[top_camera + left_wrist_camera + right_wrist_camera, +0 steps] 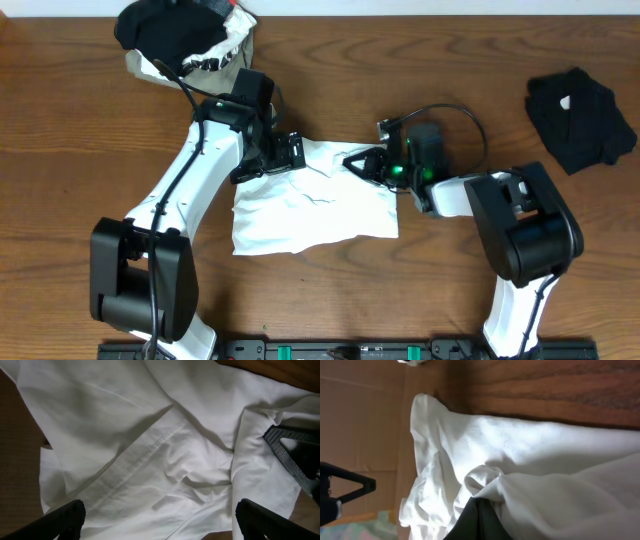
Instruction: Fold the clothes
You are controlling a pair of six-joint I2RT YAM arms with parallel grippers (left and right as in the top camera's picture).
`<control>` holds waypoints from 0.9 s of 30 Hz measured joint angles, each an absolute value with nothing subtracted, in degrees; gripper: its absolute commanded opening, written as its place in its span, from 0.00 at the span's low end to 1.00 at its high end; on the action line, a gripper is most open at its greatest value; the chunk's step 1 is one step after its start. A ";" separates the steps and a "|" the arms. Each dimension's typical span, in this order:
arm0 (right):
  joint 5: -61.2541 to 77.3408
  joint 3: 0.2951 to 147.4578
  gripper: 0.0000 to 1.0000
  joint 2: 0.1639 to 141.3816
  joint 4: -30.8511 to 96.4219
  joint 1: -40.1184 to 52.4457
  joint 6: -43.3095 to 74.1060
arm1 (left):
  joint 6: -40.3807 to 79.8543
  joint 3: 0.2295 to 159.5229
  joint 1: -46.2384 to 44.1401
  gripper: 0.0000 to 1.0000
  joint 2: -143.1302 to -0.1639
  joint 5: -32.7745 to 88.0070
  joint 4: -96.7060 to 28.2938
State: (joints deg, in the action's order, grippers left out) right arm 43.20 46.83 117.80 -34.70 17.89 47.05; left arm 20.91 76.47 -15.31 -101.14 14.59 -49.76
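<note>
Plain white T-shirt (310, 210), solid black garment (580, 120), white cloth (215, 60) with black print, brown wood-grain table (60, 150)

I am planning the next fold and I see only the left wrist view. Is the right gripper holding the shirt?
Observer: Yes. In the right wrist view the right gripper is shut on a bunched fold of the shirt.
Operator: Are other clothes around?
Observer: Overhead, a black garment lies alone at the right side.
Operator: Anything else?
Observer: A pile of black and printed clothes sits at the far left corner.
</note>
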 measured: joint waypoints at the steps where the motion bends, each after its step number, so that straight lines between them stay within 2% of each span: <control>1: 43.72 46.87 0.01 117.80 -35.38 17.67 46.94 | 20.93 76.47 -15.31 0.98 -101.14 14.59 -49.76; 7: 46.46 47.64 0.01 116.97 -38.20 15.51 47.11 | 20.91 76.47 -15.31 0.98 -101.14 14.59 -49.95; 12: 47.79 47.94 0.02 111.07 -36.12 13.26 48.47 | 20.91 76.47 -15.31 0.98 -101.14 14.59 -49.98; 16: 48.07 48.56 0.11 105.54 -27.59 11.35 48.07 | 20.51 76.47 -15.18 0.98 -101.14 14.39 -50.11; 20: 45.71 49.04 0.28 102.28 -11.16 8.29 44.51 | 20.45 76.47 -13.21 0.98 -101.14 14.15 -50.24; 24: 38.87 48.90 0.64 100.14 6.13 3.84 37.39 | 19.29 76.47 -8.56 0.98 -101.14 14.20 -51.16; 25: 36.47 48.82 0.71 99.39 9.93 2.50 34.52 | 18.59 76.47 -7.35 0.98 -101.14 14.35 -51.37; 27: 33.08 48.77 0.77 98.30 15.07 0.69 30.59 | 16.14 76.44 -4.38 0.98 -101.14 14.87 -51.96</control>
State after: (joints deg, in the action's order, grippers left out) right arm 33.08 48.77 98.30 15.07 0.69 30.59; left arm 16.14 76.44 -4.38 -101.14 14.87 -51.96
